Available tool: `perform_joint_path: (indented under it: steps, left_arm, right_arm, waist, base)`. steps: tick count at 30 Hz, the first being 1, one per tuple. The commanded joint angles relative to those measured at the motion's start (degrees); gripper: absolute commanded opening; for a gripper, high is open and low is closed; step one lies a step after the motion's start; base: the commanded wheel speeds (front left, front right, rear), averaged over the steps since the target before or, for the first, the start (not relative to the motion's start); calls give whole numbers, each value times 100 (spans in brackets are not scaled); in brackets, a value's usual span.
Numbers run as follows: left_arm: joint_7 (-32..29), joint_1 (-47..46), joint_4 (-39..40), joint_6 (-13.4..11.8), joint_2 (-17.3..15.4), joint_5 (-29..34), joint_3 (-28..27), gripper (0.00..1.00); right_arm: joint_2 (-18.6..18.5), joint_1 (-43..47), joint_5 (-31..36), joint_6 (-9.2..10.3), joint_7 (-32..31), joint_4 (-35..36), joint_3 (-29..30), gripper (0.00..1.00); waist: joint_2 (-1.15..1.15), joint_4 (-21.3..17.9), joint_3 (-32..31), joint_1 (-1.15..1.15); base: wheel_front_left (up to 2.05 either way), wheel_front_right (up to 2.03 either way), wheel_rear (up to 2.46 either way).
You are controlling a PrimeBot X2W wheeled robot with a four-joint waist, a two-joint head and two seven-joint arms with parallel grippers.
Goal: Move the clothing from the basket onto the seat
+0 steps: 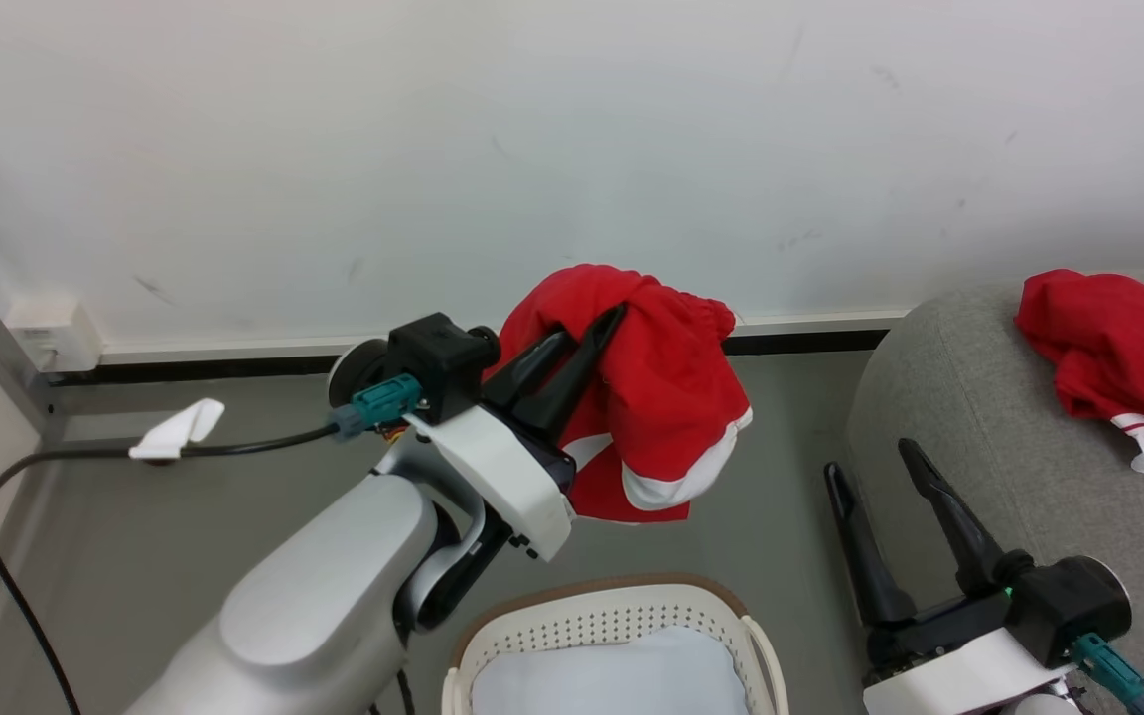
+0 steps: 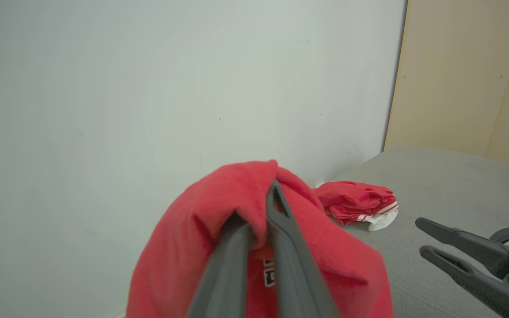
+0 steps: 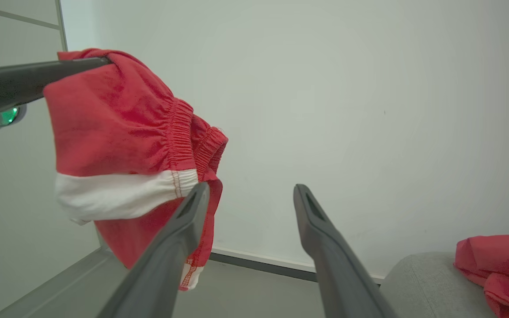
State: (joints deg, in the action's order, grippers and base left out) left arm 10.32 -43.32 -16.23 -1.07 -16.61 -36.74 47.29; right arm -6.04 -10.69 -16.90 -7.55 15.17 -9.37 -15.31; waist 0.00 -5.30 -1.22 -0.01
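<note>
My left gripper (image 1: 620, 312) is shut on red shorts (image 1: 666, 417) with white cuffs, holding them in the air above the cream basket (image 1: 622, 606). In the left wrist view the same red shorts (image 2: 219, 229) drape over my pinched left gripper (image 2: 273, 183). Another red garment (image 1: 1113, 348) lies crumpled on the grey seat (image 1: 989, 397) at the right. My right gripper (image 1: 870, 457) stands open and empty beside the seat's left end. The right wrist view has the hanging shorts (image 3: 122, 145) at upper left, my open right gripper (image 3: 251, 190), and the other red garment (image 3: 502, 269) on the seat (image 3: 427, 282).
A pale white pad (image 1: 612, 675) lies inside the basket. A black cable (image 1: 234, 442) with a white tag runs across the grey floor at left. The white wall and its dark skirting stand close behind. A beige panel (image 2: 466, 75) rises beyond the seat.
</note>
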Motion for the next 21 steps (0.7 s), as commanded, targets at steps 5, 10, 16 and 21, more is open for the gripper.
perform_joint_path:
  steps: [5, 10, 16, 21]
  left_arm:
    - [-13, 85, 82, -10, 35, -11, 69, 0]
    - [20, 112, 117, 27, 102, 66, 207, 0]
    - [64, 107, 82, 96, 276, 110, 371, 0]
    - [54, 104, 26, 194, 425, 66, 498, 0]
  right_arm:
    - [-346, -396, -312, 13, -4, -198, -626, 100]
    - [-737, -980, -764, 14, -5, -554, -1347, 100]
    - [-1210, -1618, -1690, 13, -5, -1019, -2440, 100]
    - [-1642, -2140, -2459, 13, -4, -1142, -3597, 100]
  waist:
    - [0, 51, 44, 1]
    - [0, 151, 102, 1]
    - [0, 410, 100, 1]
    - [0, 668, 53, 1]
  base:
    - [0, 0, 0]
    - [0, 0, 0]
    - [0, 0, 0]
    - [0, 0, 0]
